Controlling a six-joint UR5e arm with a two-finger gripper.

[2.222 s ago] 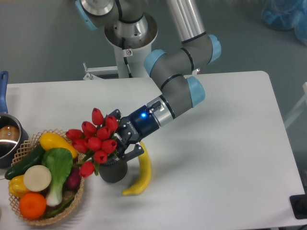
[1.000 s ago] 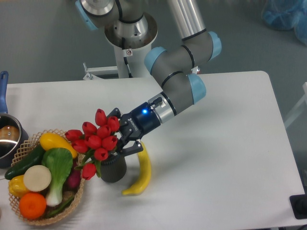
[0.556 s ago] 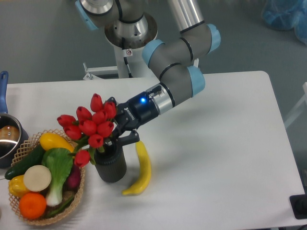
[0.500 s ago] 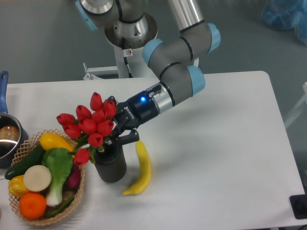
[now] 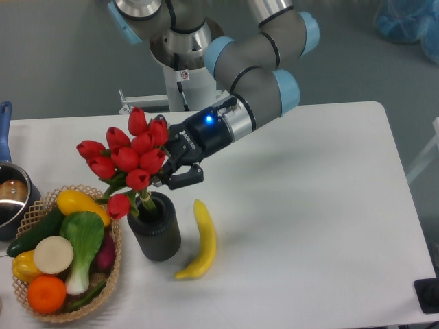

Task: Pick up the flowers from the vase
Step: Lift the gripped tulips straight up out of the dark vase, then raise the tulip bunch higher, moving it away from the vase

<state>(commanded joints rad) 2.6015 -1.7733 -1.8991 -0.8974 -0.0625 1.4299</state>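
We note the gripper [image 5: 167,171] clamped on the flowers [image 5: 123,159] just below the blooms; the red heads spread to its left. The pale stems run down from the fingers into the vase [image 5: 155,233] directly beneath, so withdrawal looks to be straight up along them.
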